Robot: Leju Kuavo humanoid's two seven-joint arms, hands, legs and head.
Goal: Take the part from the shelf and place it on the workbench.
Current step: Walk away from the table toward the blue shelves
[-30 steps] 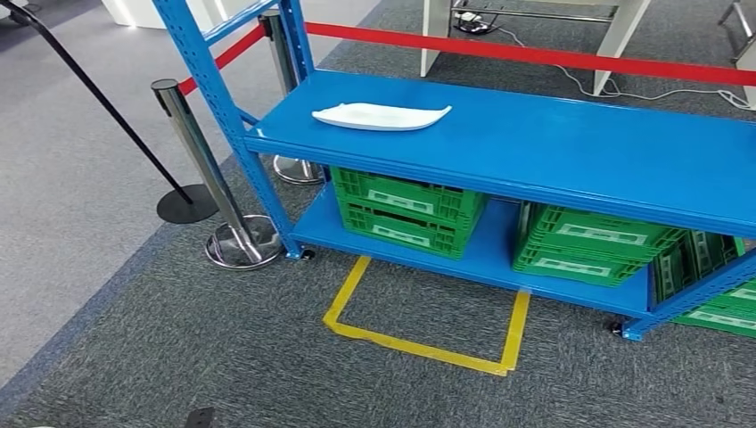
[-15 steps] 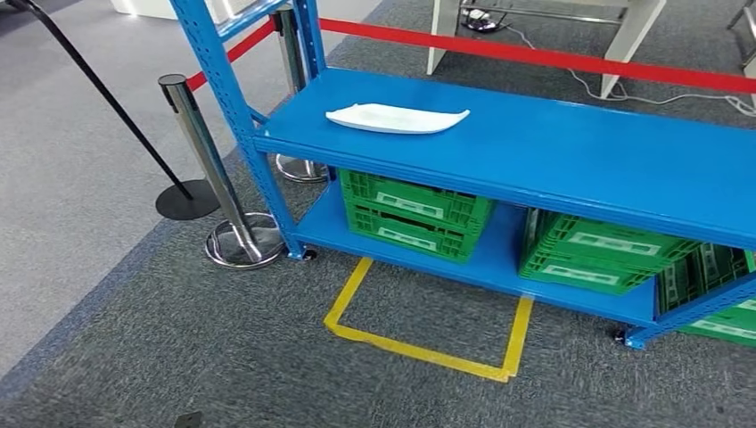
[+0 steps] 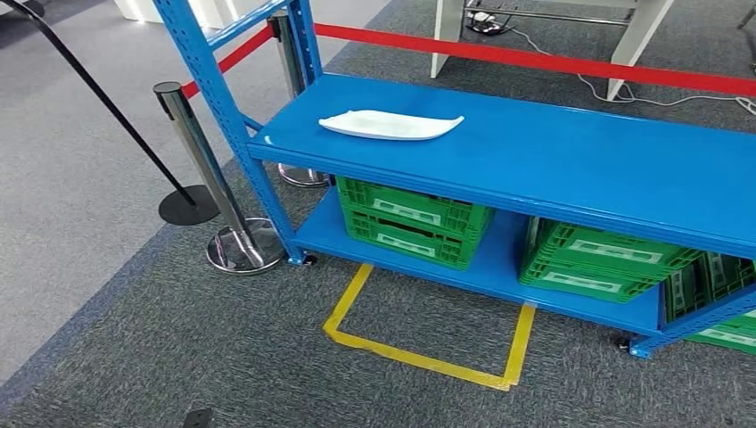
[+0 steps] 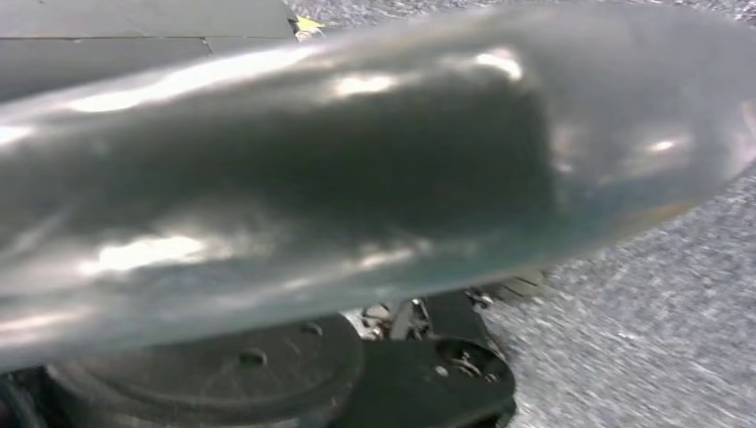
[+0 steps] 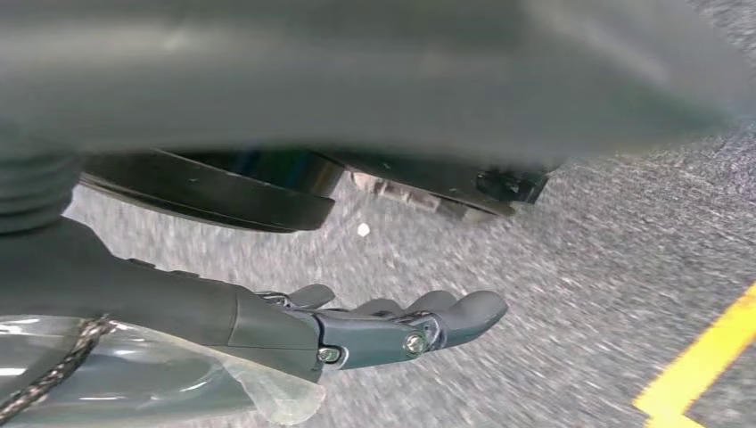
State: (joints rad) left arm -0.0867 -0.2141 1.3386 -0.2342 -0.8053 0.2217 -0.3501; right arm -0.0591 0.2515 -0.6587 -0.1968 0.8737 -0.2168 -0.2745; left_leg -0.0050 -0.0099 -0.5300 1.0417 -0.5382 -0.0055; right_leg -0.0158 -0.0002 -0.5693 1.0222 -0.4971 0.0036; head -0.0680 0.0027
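The part (image 3: 390, 125), a thin white curved shell, lies flat near the left end of the shelf's (image 3: 571, 160) upper deck, about midway between its front and back edges. It looks light, stiff and smooth, best pinched along the near long edge. The right hand (image 5: 392, 325) hangs empty over carpet, fingers loosely extended. The left hand's state cannot be told. Green crates (image 3: 412, 218) sit below; a stanchion (image 3: 207, 169) stands just beside the left upright.

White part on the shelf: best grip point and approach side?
Probably the near long edge of the white part, taken from the front. It lies flat and shallow on the blue shelf's top deck, left end, ends tapering, so mid-length offers the widest hold.
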